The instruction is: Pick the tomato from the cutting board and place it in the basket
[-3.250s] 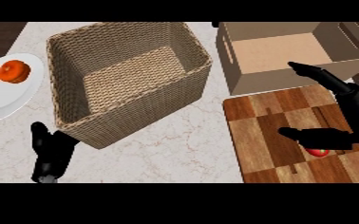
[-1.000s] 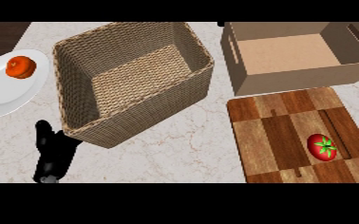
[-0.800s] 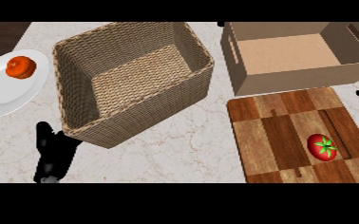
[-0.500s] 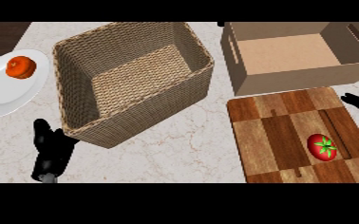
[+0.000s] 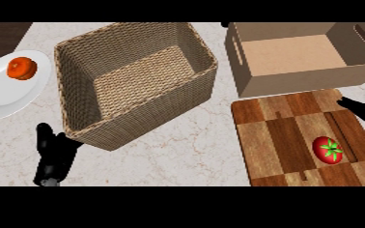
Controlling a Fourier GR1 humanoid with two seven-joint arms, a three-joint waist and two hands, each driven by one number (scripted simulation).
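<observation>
A red tomato with a green stem lies on the wooden cutting board at the lower right, near the board's right side. The empty wicker basket stands tilted in the middle, to the left of the board. A small dark part of my right hand pokes in at the right edge, over the board's upper right corner and above the tomato, apart from it. My left hand rests open at the lower left, just below the basket's near corner.
An open cardboard box stands behind the cutting board. A white plate at the left edge carries an orange-red fruit. Marble counter shows between basket and board.
My right hand, over the tomato 3.2 s ago, was already at the right edge a second ago and is still there. The tomato and left hand have not moved.
</observation>
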